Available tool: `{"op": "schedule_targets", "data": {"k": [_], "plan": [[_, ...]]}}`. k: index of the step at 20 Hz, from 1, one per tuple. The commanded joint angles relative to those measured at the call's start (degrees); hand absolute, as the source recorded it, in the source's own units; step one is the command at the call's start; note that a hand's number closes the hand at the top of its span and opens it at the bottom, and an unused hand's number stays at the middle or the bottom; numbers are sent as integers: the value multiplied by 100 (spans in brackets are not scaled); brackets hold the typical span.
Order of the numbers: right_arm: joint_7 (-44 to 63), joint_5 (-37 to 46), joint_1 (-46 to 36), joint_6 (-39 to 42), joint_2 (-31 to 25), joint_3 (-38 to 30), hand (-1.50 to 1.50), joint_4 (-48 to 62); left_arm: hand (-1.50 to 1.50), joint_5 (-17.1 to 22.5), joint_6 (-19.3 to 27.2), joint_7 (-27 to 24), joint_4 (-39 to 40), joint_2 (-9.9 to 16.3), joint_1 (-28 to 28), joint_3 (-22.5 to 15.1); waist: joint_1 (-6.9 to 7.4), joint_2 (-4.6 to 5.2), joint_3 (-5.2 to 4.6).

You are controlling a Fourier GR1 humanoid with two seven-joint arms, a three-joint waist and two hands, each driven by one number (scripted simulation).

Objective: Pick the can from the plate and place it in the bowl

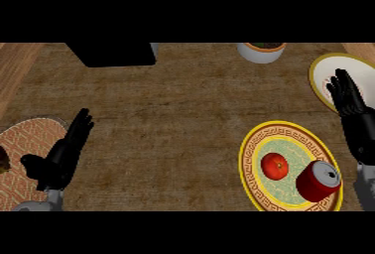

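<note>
1. Nearest the camera, at about five o'clock in the head view, the red can (319,180) is seen lying tilted on the yellow-rimmed plate (253,149), its silver top turned toward three o'clock.
2. A tomato (275,165) is set just beside the can on the same plate, toward nine o'clock from it; whether the two touch cannot be told.
3. The right hand (349,95) is held at about three o'clock, fingers straight and together, nothing pinched. It is shown over a cream plate-like dish (319,74), which is judged to be the bowl the task names. The can is not yet touched.
4. The left hand (62,151) is held at about eight o'clock, fingers straight and relaxed, beside a patterned mat (26,144).
5. A white pot (261,51) is placed at one o'clock and a dark box (113,53) at eleven o'clock.
6. The can is judged to be light, stiff and smooth, so it may roll or slip. It would best be taken across its red side, at mid-length, with fingers and thumb on opposite sides, kept away from the tomato.
</note>
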Motion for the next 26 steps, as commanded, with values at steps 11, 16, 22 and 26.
{"op": "schedule_targets", "data": {"k": [11,16,22,26], "plan": [[-1278,-2213,1060,2986,-906,-1748,-150,1884,0,-1035,1234,1064,-952,384,-859,132,13,-50,-203],[-2271,-1284,1192,4164,-1883,-1743,-150,2035,0,-1221,1177,1660,-1031,474,-1298,45,50,-42,-215],[-1820,-592,1188,4373,-2751,-1548,-150,1372,0,-1138,1047,1528,-1195,400,-999,87,107,-58,-232],[-1274,-89,825,4364,-3261,-1250,-150,1030,0,-1219,1046,1461,-1130,364,-1051,77,157,-48,-237]]}}
